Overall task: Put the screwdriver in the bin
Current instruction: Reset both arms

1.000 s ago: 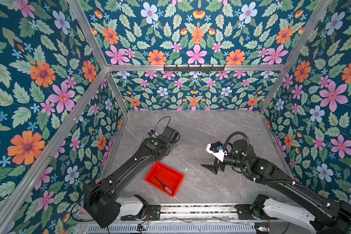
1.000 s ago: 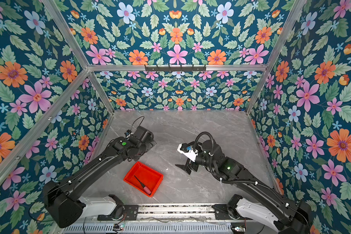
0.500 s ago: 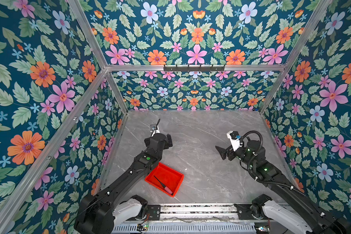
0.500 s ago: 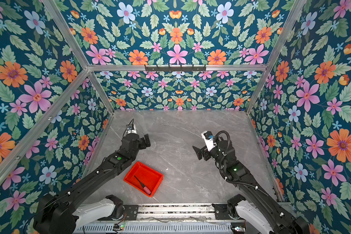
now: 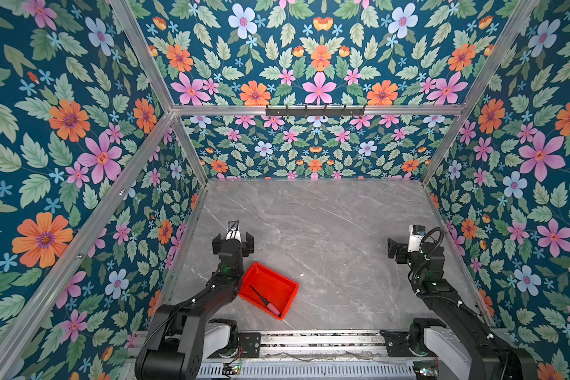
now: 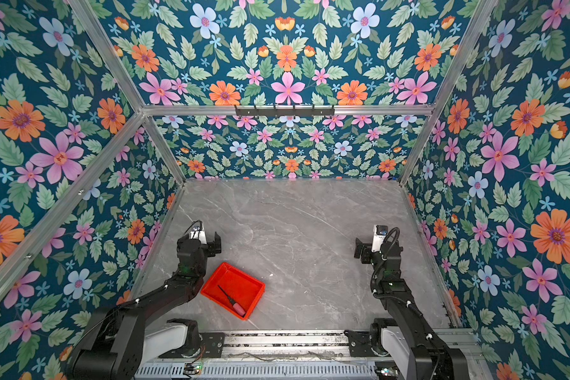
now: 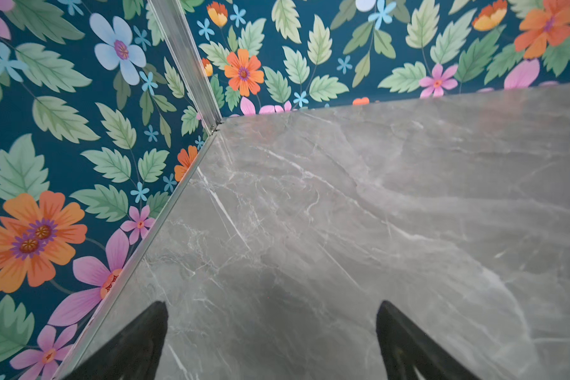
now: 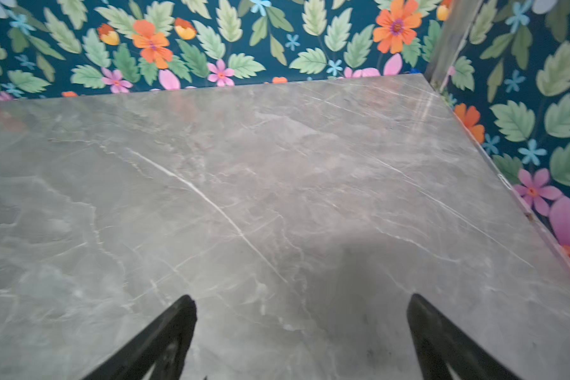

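Since the small slim screwdriver with a thin black shaft and pinkish-red handle [image 5: 264,299] lies flat on the floor of the shallow red-orange plastic bin [image 5: 273,279], low and left of centre in both top views, the job looks done to me. It rests slantwise, with the handle toward the bin's lower corner and the tip toward its middle.

Should it need lifting, I'd judge it light and stiff. The shaft looks thin and slick enough to roll or slip. The thicker handle is the place to pinch, across its width, though it sits close to the wall, leaving little room for a finger. The bin also looks light and might slide on the grey marble-look surface [image 5: 326,230].

The left end effector [image 5: 233,245], just above the bin in the frame, stands spread wide and empty. The right end effector [image 5: 397,251], at the right of the frame and well apart from the bin, is likewise spread and holds nothing.
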`<move>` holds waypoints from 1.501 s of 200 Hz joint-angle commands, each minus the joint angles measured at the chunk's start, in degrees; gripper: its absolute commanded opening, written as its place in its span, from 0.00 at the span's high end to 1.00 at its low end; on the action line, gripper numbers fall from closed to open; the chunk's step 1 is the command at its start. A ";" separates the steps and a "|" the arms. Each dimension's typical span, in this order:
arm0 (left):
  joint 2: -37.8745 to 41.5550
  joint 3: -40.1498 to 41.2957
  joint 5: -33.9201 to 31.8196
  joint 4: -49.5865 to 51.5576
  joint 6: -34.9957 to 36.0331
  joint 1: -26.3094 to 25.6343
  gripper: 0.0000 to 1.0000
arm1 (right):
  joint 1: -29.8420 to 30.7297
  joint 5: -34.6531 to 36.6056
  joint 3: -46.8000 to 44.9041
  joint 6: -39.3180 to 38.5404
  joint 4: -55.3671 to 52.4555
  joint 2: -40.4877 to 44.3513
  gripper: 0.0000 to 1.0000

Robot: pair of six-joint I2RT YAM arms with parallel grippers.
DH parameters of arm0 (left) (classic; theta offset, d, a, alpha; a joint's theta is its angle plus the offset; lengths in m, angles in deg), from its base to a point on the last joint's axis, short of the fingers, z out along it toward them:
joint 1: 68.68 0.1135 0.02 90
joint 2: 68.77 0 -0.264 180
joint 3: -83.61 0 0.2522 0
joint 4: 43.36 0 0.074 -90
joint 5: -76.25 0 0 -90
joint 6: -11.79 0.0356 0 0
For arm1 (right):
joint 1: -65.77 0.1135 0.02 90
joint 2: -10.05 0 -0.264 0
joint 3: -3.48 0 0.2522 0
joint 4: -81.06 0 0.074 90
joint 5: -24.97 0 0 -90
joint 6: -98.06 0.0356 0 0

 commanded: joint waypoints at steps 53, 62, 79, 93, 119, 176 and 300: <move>-9.39 0.44 11.38 -16.46 -2.16 8.96 0.00 | -1.65 -1.89 0.49 2.18 20.22 -15.21 0.01; -9.32 0.66 12.59 -16.79 -2.53 9.79 0.00 | -1.68 -2.28 0.96 2.66 22.00 -17.73 0.01; -8.75 1.29 13.68 -17.25 -2.49 10.07 0.00 | -1.66 -3.22 1.79 3.05 25.03 -22.14 0.01; -8.79 1.43 13.83 -17.61 -3.41 10.18 0.00 | -1.70 -3.80 2.86 2.85 26.21 -25.58 0.01; -11.14 1.68 15.06 -23.65 -8.20 10.52 0.00 | -1.65 -4.09 3.32 2.77 28.90 -29.16 0.01; -23.32 -1.13 17.48 -30.30 -7.19 10.31 0.00 | -1.62 -3.66 3.57 2.58 27.35 -28.71 0.01; -22.80 -1.91 16.22 -27.94 -6.45 9.39 0.00 | -1.65 -3.57 3.61 2.58 27.06 -28.68 0.01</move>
